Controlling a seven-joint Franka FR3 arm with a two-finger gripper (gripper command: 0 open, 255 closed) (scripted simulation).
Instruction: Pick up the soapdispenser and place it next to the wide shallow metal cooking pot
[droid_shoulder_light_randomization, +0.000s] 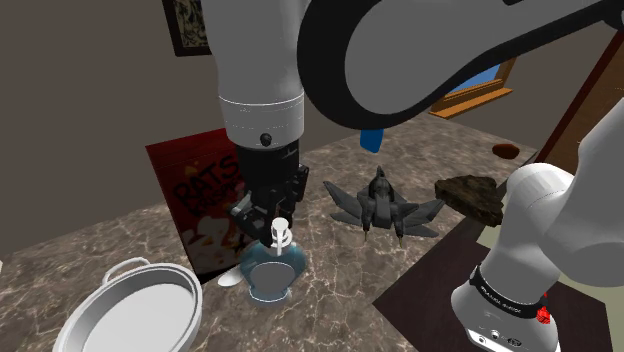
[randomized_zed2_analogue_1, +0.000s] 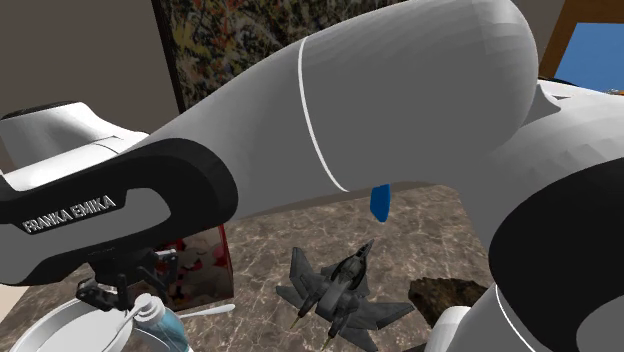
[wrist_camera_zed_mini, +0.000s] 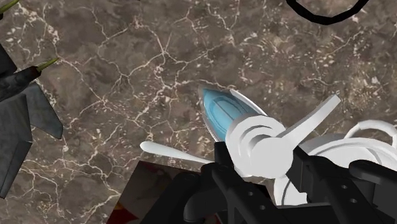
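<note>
Brown veined-marble surface (droid_shoulder_light_randomization: 330, 270): the soap dispenser (droid_shoulder_light_randomization: 272, 268), a squat blue translucent bottle with a white pump, is just beside the wide shallow metal pot (droid_shoulder_light_randomization: 130, 315), with the black fingers (wrist_camera_zed_mini: 219, 167) pinching its pump neck. You look nearly done, I'd say. I can't tell if the base is down, so what's left is to seat it, let go and back off.
</note>
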